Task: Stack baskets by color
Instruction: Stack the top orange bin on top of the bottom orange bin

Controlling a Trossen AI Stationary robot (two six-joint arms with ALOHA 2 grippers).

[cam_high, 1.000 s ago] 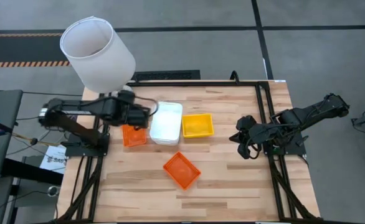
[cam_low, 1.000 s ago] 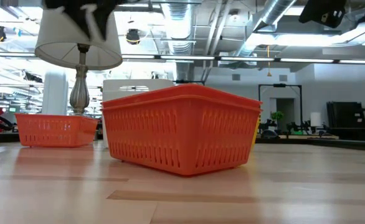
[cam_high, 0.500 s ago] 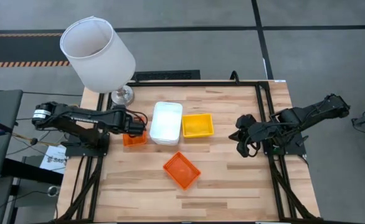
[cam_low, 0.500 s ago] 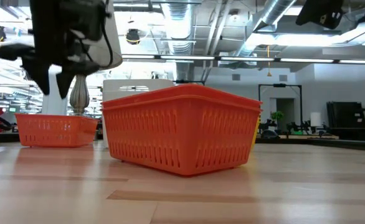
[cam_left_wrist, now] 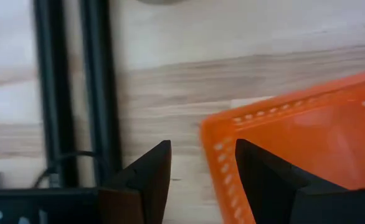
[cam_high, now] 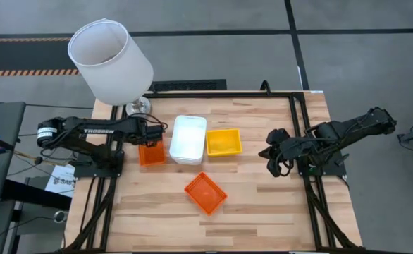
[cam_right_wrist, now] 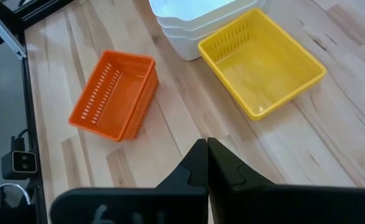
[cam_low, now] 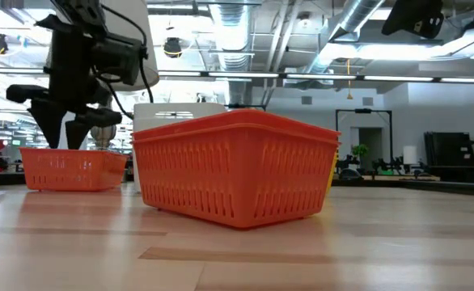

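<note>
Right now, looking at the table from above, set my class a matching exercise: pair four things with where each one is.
Things:
1. white stack
2. yellow basket
3. lone orange basket
4. left gripper

Places:
A. alone in the table's middle, nearer the front edge
B. over the orange basket beside the lamp
C. between an orange basket and the yellow one
D. on the white stack's right-arm side

Pairs: 1-C, 2-D, 3-A, 4-B
</note>
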